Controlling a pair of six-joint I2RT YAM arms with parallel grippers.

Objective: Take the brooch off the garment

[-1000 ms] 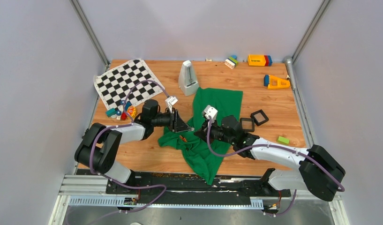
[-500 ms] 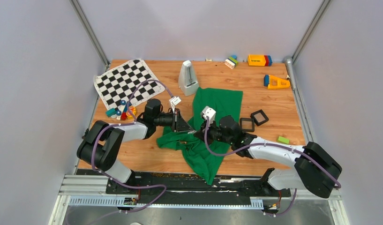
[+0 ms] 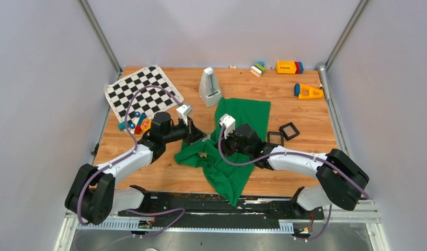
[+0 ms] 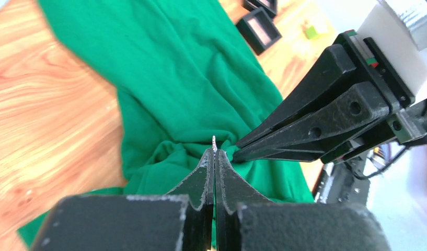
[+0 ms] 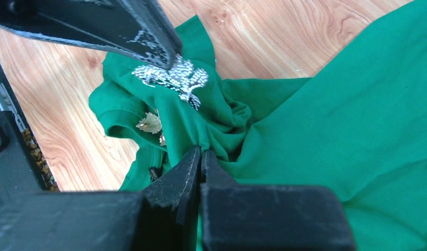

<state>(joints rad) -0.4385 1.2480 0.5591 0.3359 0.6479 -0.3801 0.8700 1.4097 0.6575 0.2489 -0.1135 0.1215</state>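
Garment [image 3: 242, 115] lay bunched on the worktop [image 3: 300, 112] under both claws; left claw [image 4: 215, 154] had just snapped from part-open to fully shut, tips pinched on the edge of the brooch [image 5: 172, 77], so the grab looked made and the pull-off came next; right claw [image 5: 199, 151] stayed shut on a garment fold just beside the left tips, anchoring the cloth; two black square trays [image 4: 250, 38] sat beyond the right claw, no brooch in either; brooch, silver, still sat on the cloth; gold leaf pin [image 5: 150, 123] just below it, untouched.
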